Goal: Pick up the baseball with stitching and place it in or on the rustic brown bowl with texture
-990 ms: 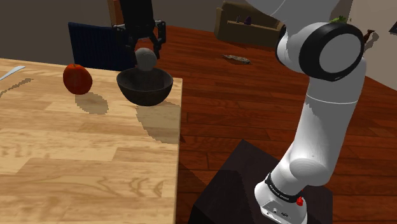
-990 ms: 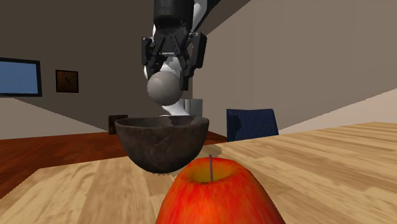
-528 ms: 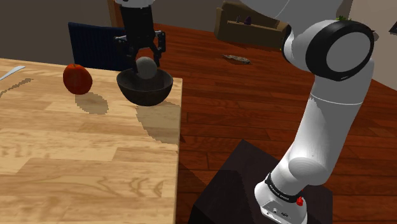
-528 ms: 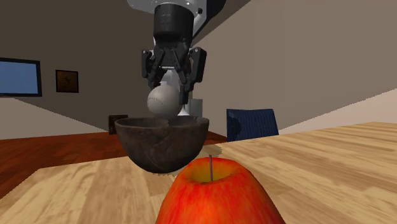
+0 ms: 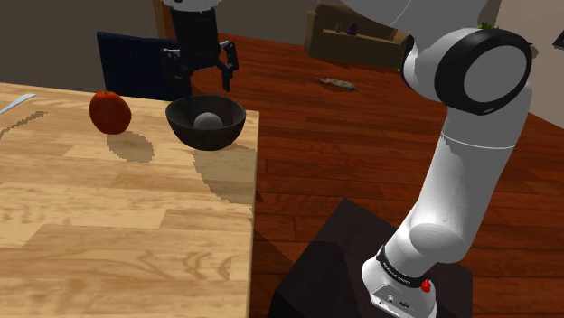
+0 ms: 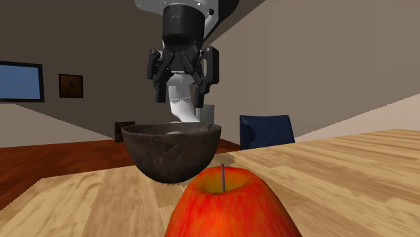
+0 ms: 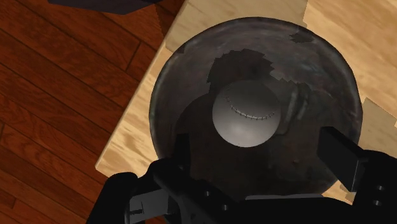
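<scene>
**Ball in the bowl: time for a clean exit**

The grey ball lies at the bottom of the dark bowl, its stitched seam facing up, touching neither finger. The gripper hangs straight above the bowl with its fingers spread wide and nothing between them. Judged from this, the placing is done and only the retreat is left.

The safest way out looks to be straight up. In the wrist view the fingertips stand over the bowl's inside, so a sideways move begun too low could catch the rim. The bowl sits at the corner of the table, close to both edges, and a knock could push it off. The fingers should be held apart until they are well above the rim. The apple stands apart beside the bowl and should not be in the way.
</scene>
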Available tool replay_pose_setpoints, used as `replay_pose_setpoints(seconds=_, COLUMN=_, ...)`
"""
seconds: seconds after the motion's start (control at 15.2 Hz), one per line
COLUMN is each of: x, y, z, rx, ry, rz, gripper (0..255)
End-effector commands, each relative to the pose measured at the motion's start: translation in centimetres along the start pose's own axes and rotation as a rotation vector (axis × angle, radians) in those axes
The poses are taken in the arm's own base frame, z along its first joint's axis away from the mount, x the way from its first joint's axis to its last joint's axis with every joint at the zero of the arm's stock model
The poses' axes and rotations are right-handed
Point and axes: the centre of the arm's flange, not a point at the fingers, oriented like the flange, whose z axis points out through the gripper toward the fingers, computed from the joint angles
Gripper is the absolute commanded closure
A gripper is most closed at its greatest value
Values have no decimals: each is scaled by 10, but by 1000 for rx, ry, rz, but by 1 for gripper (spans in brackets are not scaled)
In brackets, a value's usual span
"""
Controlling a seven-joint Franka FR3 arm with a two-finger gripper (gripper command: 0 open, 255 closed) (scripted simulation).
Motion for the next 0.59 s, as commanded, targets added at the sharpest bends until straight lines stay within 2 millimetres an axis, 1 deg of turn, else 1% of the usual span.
replay_pose_setpoints(seconds=0.0, x=0, y=0, z=0, rx=0, ry=0, rz=0, gripper=0)
replay_pose_setpoints(seconds=0.07, x=0, y=0, z=0, rx=0, ry=0, rz=0, gripper=0)
replay_pose_setpoints(seconds=0.26, x=0, y=0, z=-40, rx=0, ry=0, rz=0, gripper=0)
replay_pose_setpoints(seconds=0.33, x=0, y=0, z=-50, rx=0, ry=0, rz=0, gripper=0)
replay_pose_setpoints(seconds=0.53, x=0, y=0, z=-50, rx=0, ry=0, rz=0, gripper=0)
